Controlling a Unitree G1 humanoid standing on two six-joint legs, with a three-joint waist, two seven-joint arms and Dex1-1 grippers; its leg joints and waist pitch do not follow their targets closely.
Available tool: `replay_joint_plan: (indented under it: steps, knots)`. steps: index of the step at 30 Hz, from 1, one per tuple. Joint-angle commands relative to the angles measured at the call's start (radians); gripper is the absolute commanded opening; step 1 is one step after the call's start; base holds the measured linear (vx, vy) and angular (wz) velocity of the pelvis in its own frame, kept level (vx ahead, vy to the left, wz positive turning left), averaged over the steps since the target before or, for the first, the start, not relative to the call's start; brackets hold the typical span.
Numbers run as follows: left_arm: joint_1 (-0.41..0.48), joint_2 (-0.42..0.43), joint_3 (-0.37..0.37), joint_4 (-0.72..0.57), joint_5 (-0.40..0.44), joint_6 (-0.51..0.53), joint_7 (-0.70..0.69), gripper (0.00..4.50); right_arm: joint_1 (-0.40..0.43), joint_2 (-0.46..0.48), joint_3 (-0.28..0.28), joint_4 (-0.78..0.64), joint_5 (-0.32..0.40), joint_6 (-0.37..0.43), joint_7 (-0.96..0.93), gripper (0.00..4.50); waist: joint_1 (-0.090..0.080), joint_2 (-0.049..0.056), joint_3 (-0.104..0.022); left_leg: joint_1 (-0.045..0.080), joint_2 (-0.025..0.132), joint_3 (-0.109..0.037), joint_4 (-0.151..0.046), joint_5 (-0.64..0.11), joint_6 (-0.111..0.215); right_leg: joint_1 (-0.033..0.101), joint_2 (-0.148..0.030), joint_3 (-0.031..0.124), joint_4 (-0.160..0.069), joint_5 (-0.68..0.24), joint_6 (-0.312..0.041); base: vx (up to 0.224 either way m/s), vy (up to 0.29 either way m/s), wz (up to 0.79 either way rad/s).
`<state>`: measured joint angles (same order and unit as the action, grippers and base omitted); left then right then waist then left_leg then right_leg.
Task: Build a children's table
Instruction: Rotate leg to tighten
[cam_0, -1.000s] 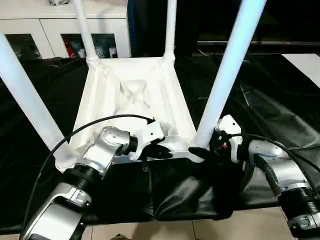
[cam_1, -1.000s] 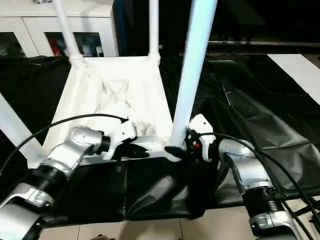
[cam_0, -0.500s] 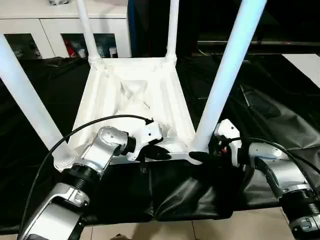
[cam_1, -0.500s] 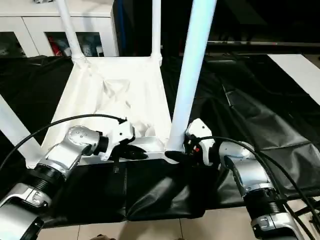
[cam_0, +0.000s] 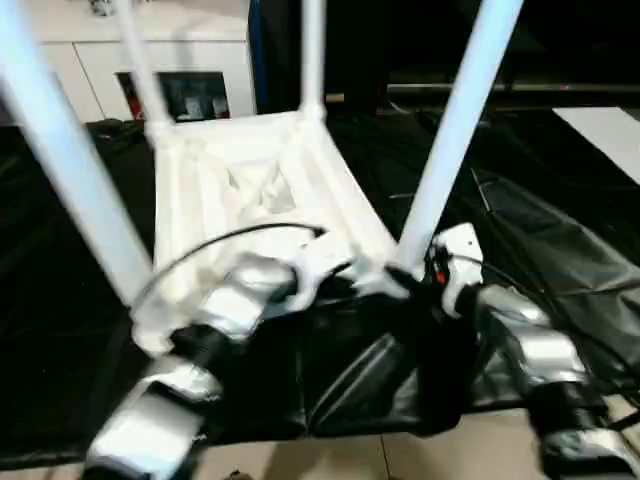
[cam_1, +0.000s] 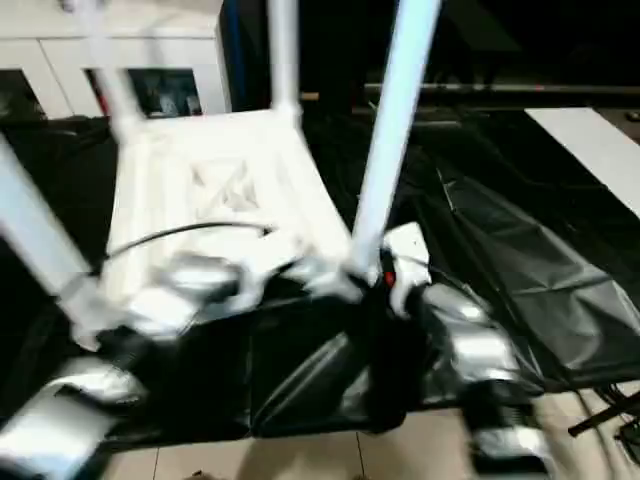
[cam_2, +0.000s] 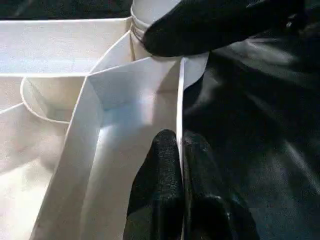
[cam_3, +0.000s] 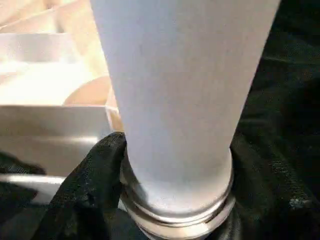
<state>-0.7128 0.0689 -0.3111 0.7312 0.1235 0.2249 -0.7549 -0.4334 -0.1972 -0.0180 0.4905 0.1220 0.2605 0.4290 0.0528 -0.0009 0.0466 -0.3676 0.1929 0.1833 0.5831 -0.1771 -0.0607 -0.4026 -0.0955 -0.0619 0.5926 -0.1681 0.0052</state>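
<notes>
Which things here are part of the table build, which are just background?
Part of the build:
- tabletop, upside down
- four legs, e.g. near-right leg, standing in its corners
- left gripper, pinching the tabletop's edge
- right gripper, around the near-right leg's base

Background:
- black cloth
- white cabinet

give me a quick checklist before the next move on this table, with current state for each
1. Left gripper pinching the near edge wall of the tabletop: ok, one finger on each side of the wall.
2. Right gripper around the base of the near right leg: ok, black fingers wrap its flared end.
3. That leg fully seated in its corner socket: cannot tell, the fingers cover the joint.
4. All four legs standing in the corners: ok, near left leg and two far legs rise from the upturned tabletop.
5. Black cloth clear of the gripped corner: cannot tell, it bunches right beneath it.
</notes>
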Motion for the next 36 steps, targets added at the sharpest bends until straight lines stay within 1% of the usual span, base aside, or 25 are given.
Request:
replay_joint_plan:
  steps: [1, 4, 6, 8, 10, 11, 12, 13, 14, 15, 16, 18, 19, 21, 22, 23, 24, 25, 26, 27, 28, 29, 31, 33, 36]
  knots:
    - [0.002, -0.041, 0.026, 0.017, -0.017, -0.021, 0.072, 0.0, 0.019, 0.033, 0.025, 0.042, -0.021, 0.023, -0.029, 2.72, -0.001, -0.02, -0.056, 0.006, 0.025, -0.01, -0.071, -0.276, 0.023, 0.035, -0.047, 0.032, -0.098, -0.457, -0.129, 0.0, 0.0, 0.0]
    - [0.003, -0.046, 0.004, 0.024, 0.001, -0.05, 0.054, 0.0, 0.02, 0.047, 0.028, 0.031, -0.026, 0.001, -0.025, 2.72, -0.001, -0.018, -0.058, 0.004, 0.025, -0.01, -0.072, -0.265, 0.031, 0.038, -0.045, 0.032, -0.094, -0.416, -0.135, 0.0, 0.0, 0.0]
    - [0.002, -0.042, -0.004, 0.031, 0.012, -0.07, 0.052, 0.0, 0.019, 0.059, 0.012, 0.018, -0.002, -0.003, -0.016, 3.28, -0.001, -0.017, -0.057, 0.003, 0.026, -0.01, -0.073, -0.268, 0.035, 0.037, -0.045, 0.032, -0.094, -0.401, -0.141, 0.0, 0.0, 0.0]
    - [0.002, -0.03, -0.012, 0.032, 0.016, -0.089, 0.046, 0.0, 0.017, 0.059, -0.002, 0.004, 0.026, -0.002, -0.006, 3.44, -0.001, -0.018, -0.057, 0.005, 0.026, -0.01, -0.073, -0.283, 0.036, 0.037, -0.046, 0.032, -0.095, -0.416, -0.142, 0.0, 0.0, 0.0]
    - [0.005, -0.019, -0.014, 0.027, 0.014, -0.097, 0.03, 0.0, 0.015, 0.042, 0.013, 0.0, 0.013, -0.011, 0.009, 3.51, 0.0, -0.017, -0.056, 0.006, 0.027, -0.011, -0.074, -0.288, 0.035, 0.035, -0.047, 0.032, -0.096, -0.425, -0.14, 0.0, 0.0, 0.0]
    - [0.006, -0.01, -0.017, 0.024, 0.015, -0.108, 0.013, 0.0, 0.015, 0.025, 0.025, -0.008, 0.008, -0.019, 0.037, 3.76, 0.0, -0.017, -0.056, 0.005, 0.026, -0.01, -0.074, -0.287, 0.034, 0.036, -0.046, 0.032, -0.097, -0.428, -0.139, 0.0, 0.0, 0.0]
    - [0.007, -0.009, -0.017, 0.024, 0.015, -0.109, 0.012, 0.0, 0.015, 0.024, 0.025, -0.01, 0.009, -0.018, 0.04, 3.76, 0.0, -0.018, -0.056, 0.005, 0.026, -0.01, -0.074, -0.284, 0.035, 0.037, -0.046, 0.032, -0.097, -0.428, -0.137, 0.0, 0.0, 0.0]
    - [0.01, 0.003, -0.024, 0.021, 0.018, -0.13, -0.017, 0.0, 0.023, 0.004, 0.027, -0.043, 0.034, -0.002, 0.107, 3.76, 0.0, -0.023, -0.056, 0.004, 0.026, -0.009, -0.074, -0.279, 0.038, 0.036, -0.047, 0.032, -0.097, -0.425, -0.138, 0.0, 0.0, 0.0]
    - [0.02, 0.024, -0.037, 0.007, 0.018, -0.162, -0.068, 0.0, 0.047, -0.037, 0.037, -0.103, 0.064, 0.022, 0.198, 3.76, 0.005, -0.022, -0.056, 0.003, 0.025, -0.009, -0.073, -0.271, 0.048, 0.041, -0.046, 0.032, -0.097, -0.419, -0.132, 0.0, 0.0, 0.0]
    - [0.023, 0.028, -0.04, 0.003, 0.017, -0.17, -0.08, 0.0, 0.053, -0.046, 0.039, -0.116, 0.07, 0.026, 0.216, 3.76, 0.009, -0.023, -0.056, 0.002, 0.028, -0.009, -0.074, -0.261, 0.06, 0.043, -0.047, 0.034, -0.096, -0.4, -0.131, 0.0, 0.0, 0.0]
    - [0.028, 0.037, -0.045, -0.004, 0.018, -0.187, -0.102, 0.0, 0.066, -0.062, 0.043, -0.141, 0.078, 0.033, 0.249, 3.76, 0.01, -0.023, -0.057, 0.002, 0.029, -0.009, -0.072, -0.256, 0.063, 0.041, -0.047, 0.034, -0.093, -0.388, -0.135, 0.0, 0.0, 0.0]
    - [0.057, 0.082, -0.064, -0.051, -0.003, -0.197, -0.222, 0.0, 0.133, -0.134, 0.039, -0.235, 0.123, 0.065, 0.351, 3.76, 0.016, -0.02, -0.058, 0.002, 0.032, -0.009, -0.073, -0.231, 0.07, 0.043, -0.048, 0.036, -0.088, -0.342, -0.15, 0.0, 0.0, 0.0]
    - [0.06, 0.086, -0.066, -0.055, -0.005, -0.198, -0.231, 0.0, 0.138, -0.14, 0.038, -0.242, 0.128, 0.069, 0.358, 3.76, 0.017, -0.018, -0.056, 0.001, 0.033, -0.009, -0.075, -0.231, 0.072, 0.044, -0.048, 0.036, -0.088, -0.338, -0.155, 0.0, 0.0, 0.0]
    - [0.079, 0.136, -0.089, -0.084, -0.018, -0.209, -0.331, 0.0, 0.195, -0.201, 0.021, -0.304, 0.168, 0.089, 0.425, 3.76, 0.02, -0.012, -0.058, 0.004, 0.036, -0.01, -0.076, -0.24, 0.068, 0.044, -0.048, 0.037, -0.083, -0.309, -0.175, 0.0, 0.0, 0.0]
    - [0.083, 0.158, -0.097, -0.085, -0.015, -0.218, -0.357, 0.0, 0.22, -0.226, 0.009, -0.325, 0.185, 0.094, 0.447, 3.76, 0.021, -0.003, -0.058, 0.004, 0.038, -0.011, -0.076, -0.241, 0.065, 0.045, -0.049, 0.037, -0.081, -0.296, -0.181, 0.0, 0.0, 0.0]
    - [0.083, 0.169, -0.101, -0.081, -0.012, -0.226, -0.368, 0.0, 0.232, -0.239, 0.001, -0.336, 0.192, 0.097, 0.46, 3.76, 0.02, -0.008, -0.059, 0.005, 0.038, -0.01, -0.076, -0.246, 0.063, 0.044, -0.046, 0.037, -0.081, -0.276, -0.19, 0.0, 0.0, 0.0]
    - [0.084, 0.179, -0.1, -0.077, -0.018, -0.235, -0.391, 0.0, 0.25, -0.255, -0.01, -0.352, 0.207, 0.107, 0.48, 3.76, 0.022, -0.005, -0.059, 0.007, 0.037, -0.009, -0.076, -0.248, 0.058, 0.044, -0.046, 0.036, -0.079, -0.265, -0.197, 0.0, 0.0, 0.0]
    - [0.082, 0.191, -0.092, -0.074, -0.029, -0.239, -0.419, 0.0, 0.288, -0.283, -0.034, -0.392, 0.245, 0.14, 0.52, 3.76, 0.025, -0.006, -0.059, 0.008, 0.038, -0.009, -0.076, -0.247, 0.06, 0.047, -0.046, 0.037, -0.078, -0.25, -0.202, 0.0, 0.0, 0.0]
    - [0.081, 0.195, -0.088, -0.071, -0.032, -0.244, -0.427, 0.0, 0.304, -0.294, -0.04, -0.408, 0.257, 0.149, 0.534, 3.76, 0.03, 0.007, -0.06, 0.011, 0.04, -0.01, -0.077, -0.248, 0.06, 0.047, -0.047, 0.038, -0.077, -0.239, -0.207, 0.0, 0.0, 0.0]
    - [0.081, 0.2, -0.081, -0.077, -0.039, -0.245, -0.447, 0.0, 0.321, -0.305, -0.045, -0.426, 0.271, 0.161, 0.551, 3.76, 0.028, -0.001, -0.059, 0.01, 0.04, -0.008, -0.077, -0.248, 0.061, 0.048, -0.046, 0.036, -0.077, -0.219, -0.214, 0.0, 0.0, 0.0]
    - [0.08, 0.201, -0.08, -0.078, -0.037, -0.248, -0.446, 0.0, 0.322, -0.306, -0.046, -0.424, 0.272, 0.162, 0.554, 3.76, 0.03, -0.002, -0.061, 0.009, 0.039, -0.008, -0.076, -0.243, 0.06, 0.05, -0.047, 0.036, -0.076, -0.211, -0.217, 0.0, 0.0, 0.0]
    - [0.077, 0.202, -0.076, -0.078, -0.032, -0.256, -0.438, 0.0, 0.321, -0.306, -0.047, -0.42, 0.275, 0.163, 0.558, 3.76, 0.028, 0.008, -0.06, 0.009, 0.039, -0.008, -0.077, -0.248, 0.056, 0.048, -0.047, 0.035, -0.077, -0.205, -0.227, 0.0, 0.0, 0.0]
    - [0.066, 0.194, -0.061, -0.062, -0.025, -0.271, -0.392, 0.0, 0.321, -0.303, -0.048, -0.401, 0.273, 0.147, 0.563, 3.76, 0.025, 0.004, -0.06, 0.008, 0.036, -0.007, -0.075, -0.262, 0.049, 0.05, -0.046, 0.033, -0.077, -0.219, -0.229, 0.0, 0.0, 0.0]
    - [0.057, 0.186, -0.038, -0.069, -0.051, -0.207, -0.388, 0.45, 0.32, -0.293, -0.047, -0.349, 0.277, 0.109, 0.588, 3.85, 0.026, 0.006, -0.061, 0.01, 0.036, -0.006, -0.073, -0.265, 0.044, 0.049, -0.051, 0.034, -0.08, -0.256, -0.223, 0.0, 0.0, 0.0]
    - [0.067, 0.201, -0.029, -0.109, -0.08, -0.175, -0.415, 0.67, 0.332, -0.286, -0.041, -0.299, 0.28, 0.064, 0.619, 3.85, 0.029, 0.007, -0.062, 0.008, 0.035, -0.007, -0.072, -0.25, 0.048, 0.05, -0.05, 0.033, -0.082, -0.271, -0.224, 0.0, 0.0, 0.0]
